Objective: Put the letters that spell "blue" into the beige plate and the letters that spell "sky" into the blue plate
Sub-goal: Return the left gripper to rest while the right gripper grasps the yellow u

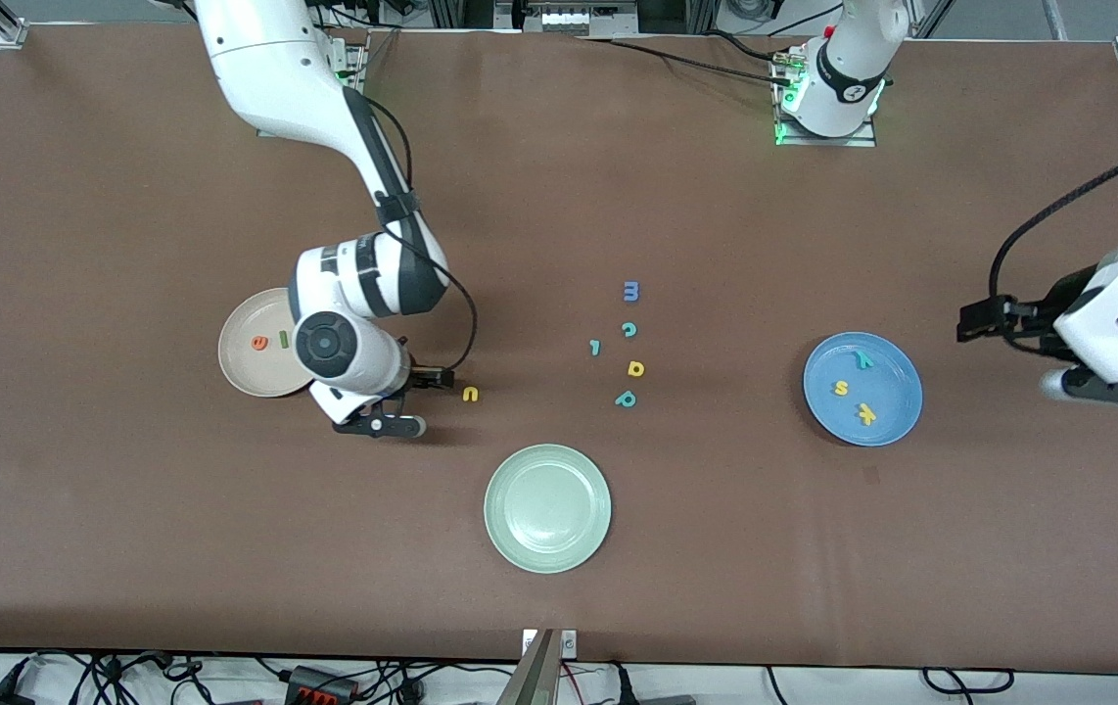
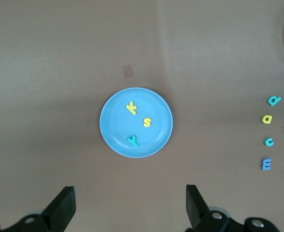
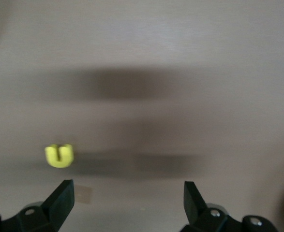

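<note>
- My right gripper stands with its fingers spread wide and nothing between them — it hangs low over the bare table beside the beige plate.
- The yellow "u" lies flat on the table just off my right gripper, touching neither finger; in the right wrist view the yellow "u" sits out past one fingertip, not in the gap.
- In the beige plate lie the orange "e" and a green stroke-shaped letter, side by side; my right arm covers part of that plate, so I cannot tell what else is in it.
- My left gripper is spread just as wide and holds nothing — that arm is moving up over the table at its own end, by the blue plate.
- The blue plate carries the yellow "s", the yellow "k" and the teal "y", each apart from the others.
- Between the two plates a loose cluster lies on the table: a blue "m", a teal "c", a small teal "l"-like piece, a yellow "a" and a teal "p".
- A pale green plate sits nearer the front camera than that cluster, with nothing in it.
</note>
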Tool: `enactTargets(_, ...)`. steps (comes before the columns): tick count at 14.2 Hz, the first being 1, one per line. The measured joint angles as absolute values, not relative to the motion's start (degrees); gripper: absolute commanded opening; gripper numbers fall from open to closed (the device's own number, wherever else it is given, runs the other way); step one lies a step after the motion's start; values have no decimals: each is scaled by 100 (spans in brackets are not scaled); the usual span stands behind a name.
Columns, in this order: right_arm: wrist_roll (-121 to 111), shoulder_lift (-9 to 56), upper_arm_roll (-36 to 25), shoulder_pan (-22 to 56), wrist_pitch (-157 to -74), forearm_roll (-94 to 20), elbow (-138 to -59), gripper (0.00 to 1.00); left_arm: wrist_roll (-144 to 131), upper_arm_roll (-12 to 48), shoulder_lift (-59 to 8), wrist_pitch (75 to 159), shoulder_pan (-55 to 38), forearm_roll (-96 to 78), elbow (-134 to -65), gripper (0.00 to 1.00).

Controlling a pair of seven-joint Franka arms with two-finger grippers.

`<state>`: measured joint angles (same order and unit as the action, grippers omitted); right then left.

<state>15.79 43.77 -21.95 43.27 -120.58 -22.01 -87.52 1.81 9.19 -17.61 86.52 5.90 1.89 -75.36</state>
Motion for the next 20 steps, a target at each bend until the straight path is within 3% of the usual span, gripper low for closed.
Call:
enactTargets(4, 1606, 4617, -2115, 4513, -12505, -2241, -8640, 100, 179, 262, -623, 9525, 56, 143, -8865, 100)
enactTargets(8, 1969, 4838, -1911, 4537, -12768, -2244, -8530, 82, 188, 208, 130, 9627, -144, 141, -9515, 100)
enactTargets(11, 2269, 5008, -1806, 4554, -12768, -2244, -8309, 74, 188, 191, 169, 9645, -181, 141, -9638, 100)
enactTargets(13, 2283, 5078, -1802, 4562, -12768, -2243, -8252, 60, 188, 153, 127, 9649, -176, 141, -9650, 100)
enactTargets(20, 2289, 5075, -1821, 4559, -12763, -2242, -8202, 41, 188, 159, 122, 9693, -180, 140, -9622, 100)
